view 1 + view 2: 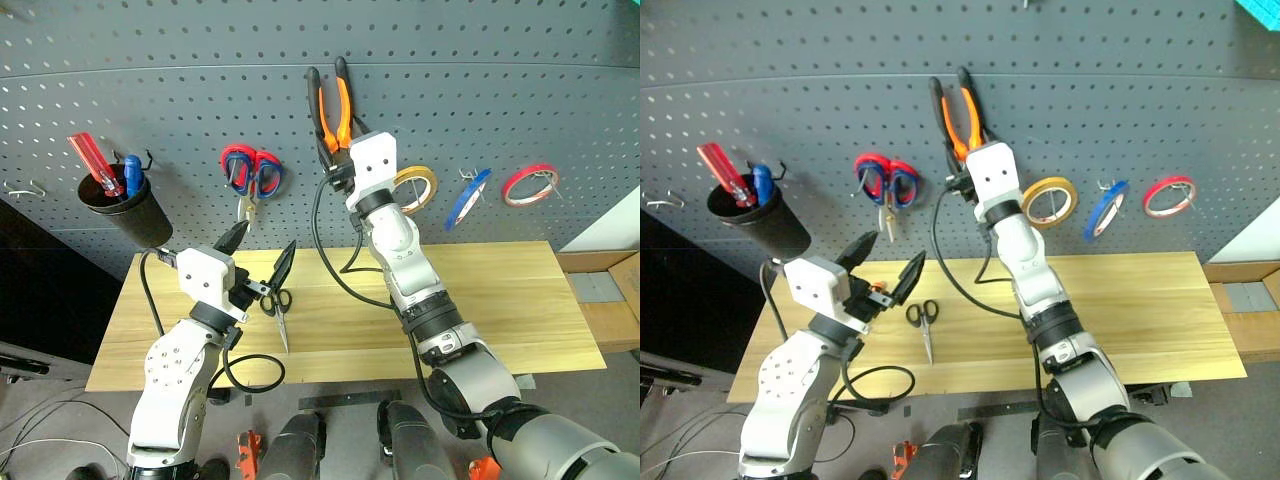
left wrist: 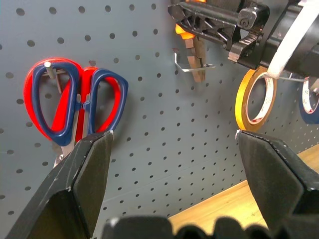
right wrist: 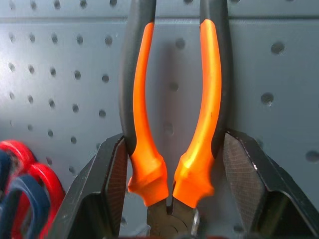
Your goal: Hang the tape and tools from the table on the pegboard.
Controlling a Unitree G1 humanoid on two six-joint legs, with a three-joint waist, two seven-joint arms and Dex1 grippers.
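Nearest the camera, the left claw (image 1: 262, 250) hovers above the counter (image 1: 500, 300) with its fingers spread wide and nothing between them, over the small black-handled scissors (image 1: 924, 322) lying on the wood. Farther up, the right claw (image 1: 336, 160) pinches the orange-and-black pliers (image 3: 172, 124) by the handles, holding them handles-up against the pegboard (image 1: 500, 80). On hooks hang the blue tape (image 1: 467, 198), between a yellow roll (image 1: 418, 188) and a red roll (image 1: 529, 185), and red-and-blue scissors (image 2: 72, 107).

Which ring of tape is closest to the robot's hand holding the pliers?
The yellow roll. It hangs right beside the right gripper holding the pliers, while the blue tape and the red roll hang farther along the pegboard.
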